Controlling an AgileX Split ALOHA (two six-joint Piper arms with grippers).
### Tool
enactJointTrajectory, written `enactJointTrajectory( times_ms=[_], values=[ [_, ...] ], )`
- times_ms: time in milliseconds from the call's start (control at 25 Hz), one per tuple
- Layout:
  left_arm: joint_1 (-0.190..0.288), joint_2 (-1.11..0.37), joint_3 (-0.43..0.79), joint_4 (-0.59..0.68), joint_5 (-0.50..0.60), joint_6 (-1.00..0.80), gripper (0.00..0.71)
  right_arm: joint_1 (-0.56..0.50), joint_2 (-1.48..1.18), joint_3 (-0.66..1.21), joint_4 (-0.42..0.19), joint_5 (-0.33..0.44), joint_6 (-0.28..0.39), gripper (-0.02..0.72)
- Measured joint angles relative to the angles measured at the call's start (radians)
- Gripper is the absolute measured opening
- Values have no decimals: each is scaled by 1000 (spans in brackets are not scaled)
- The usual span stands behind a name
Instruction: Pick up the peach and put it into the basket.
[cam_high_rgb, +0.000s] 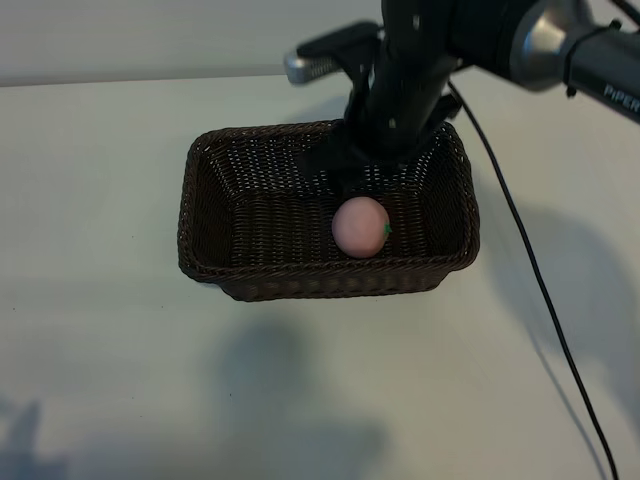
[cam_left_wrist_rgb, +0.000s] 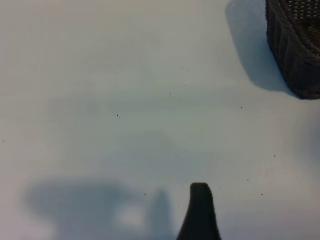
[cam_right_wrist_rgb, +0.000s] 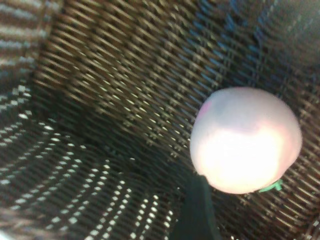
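The pale pink peach (cam_high_rgb: 360, 227) lies on the floor of the dark brown wicker basket (cam_high_rgb: 215, 150), near its front wall and right of centre, with its green leaf mark to the right. My right gripper (cam_high_rgb: 352, 170) hangs over the back part of the basket, just behind the peach, open and holding nothing. In the right wrist view the peach (cam_right_wrist_rgb: 246, 140) rests on the weave beside one dark finger (cam_right_wrist_rgb: 197, 210); the other finger is out of frame. The left arm is outside the exterior view. Its wrist view shows one dark fingertip (cam_left_wrist_rgb: 200, 207) above bare table and a corner of the basket (cam_left_wrist_rgb: 295, 50).
The basket stands on a plain white table (cam_high_rgb: 100, 350). A black cable (cam_high_rgb: 540, 280) from the right arm trails across the table to the right of the basket. Arm shadows fall on the table near its front edge.
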Motion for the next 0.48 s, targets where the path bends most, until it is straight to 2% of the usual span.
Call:
enactJointTrajectory(
  times_ms=[160, 280, 480],
  values=[
    [0, 0, 0, 0, 0, -1, 584, -8, 0, -149, -80, 109, 23, 562],
    [0, 0, 0, 0, 0, -2, 584, -48, 0, -243, -105, 117, 29, 560],
    [0, 0, 0, 0, 0, -2, 584, -182, 0, -272, -112, 122, 28, 560]
  ],
)
